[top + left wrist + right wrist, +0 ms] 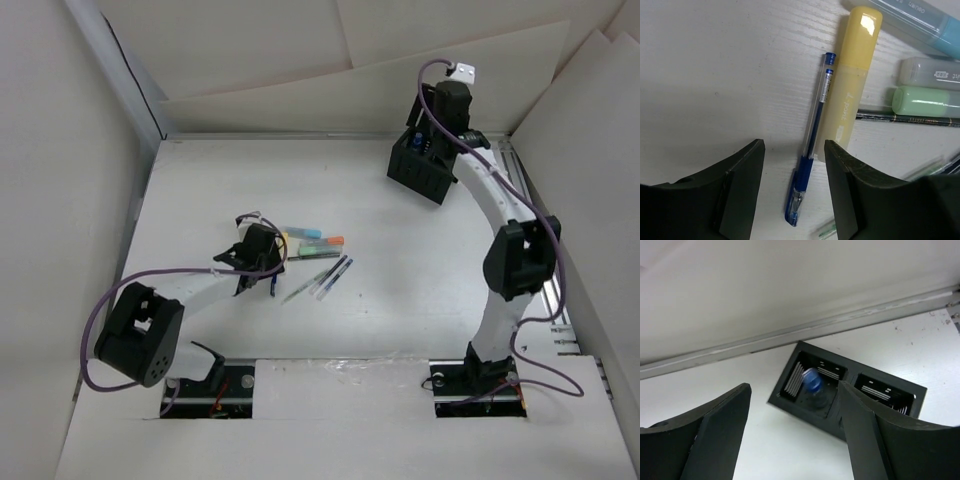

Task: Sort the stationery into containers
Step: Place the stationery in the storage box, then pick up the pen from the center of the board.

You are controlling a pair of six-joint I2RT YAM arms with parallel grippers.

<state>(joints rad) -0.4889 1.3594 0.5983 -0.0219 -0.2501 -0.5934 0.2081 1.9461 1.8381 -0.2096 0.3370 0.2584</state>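
My left gripper is open low over the table, its jaws on either side of a blue pen without touching it. A yellow highlighter lies right against that pen. A pale green marker, a clear grey one and a light blue one lie to the right. My right gripper hangs open above the black organiser box. A blurred blue thing is inside its left compartment. From above, the left gripper sits beside the pen cluster and the right gripper over the box.
A teal marker with orange cap, clear pens with dark caps and a thin green pen lie mid-table. A thin dark pencil runs under the green marker. White walls enclose the table; the box stands near the back wall.
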